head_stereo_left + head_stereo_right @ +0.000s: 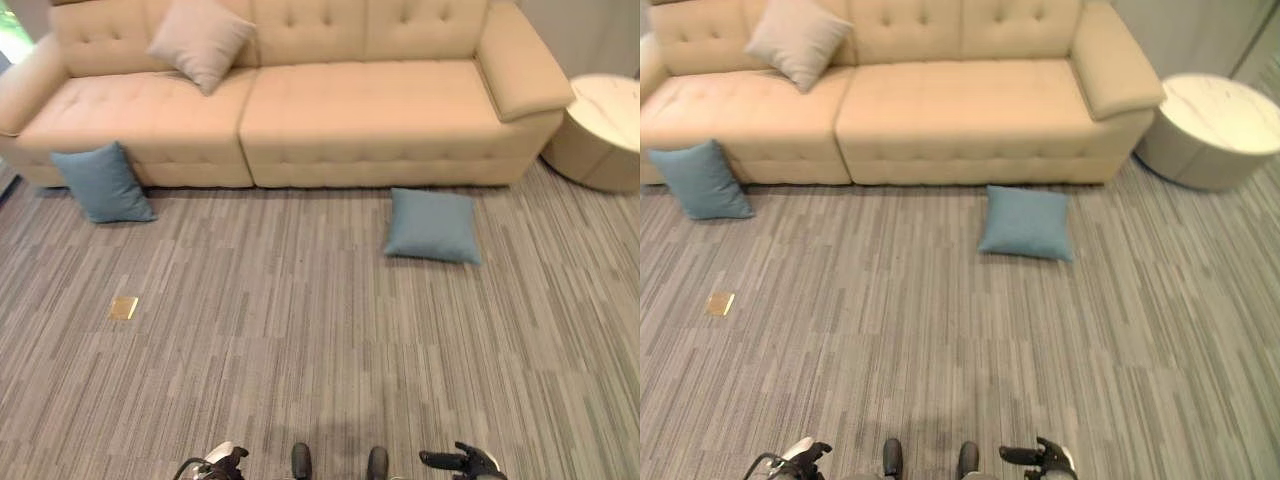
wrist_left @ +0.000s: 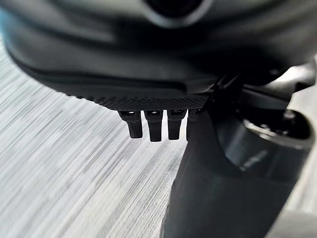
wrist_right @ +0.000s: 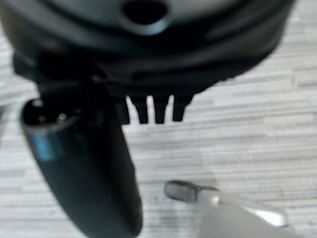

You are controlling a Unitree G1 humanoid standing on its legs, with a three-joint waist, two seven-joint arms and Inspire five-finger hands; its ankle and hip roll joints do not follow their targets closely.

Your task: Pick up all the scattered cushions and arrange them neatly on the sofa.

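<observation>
2 blue cushions lie on the carpet [image 1: 300,360] well ahead of both hands: the flat blue cushion [image 1: 433,225] toward the right, nearer the right hand [image 1: 470,462]; the leaning blue cushion [image 1: 102,183] propped against the sofa [image 1: 360,110] front, nearer the left hand [image 1: 222,462]. both hands hang empty, fingers [image 3: 148,111] straight. a beige cushion [image 1: 200,40] already sits on the sofa. nothing blocks the way; a small brass floor plate [image 1: 123,308] lies left.

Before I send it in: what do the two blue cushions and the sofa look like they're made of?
Blue cushions: matte woven fabric, apparently soft-filled, judging by plump faces and pinched corners. Sofa: smooth beige upholstery with button tufting and a faint sheen; leather, faux leather or tight-weave cloth, can't tell which.
</observation>
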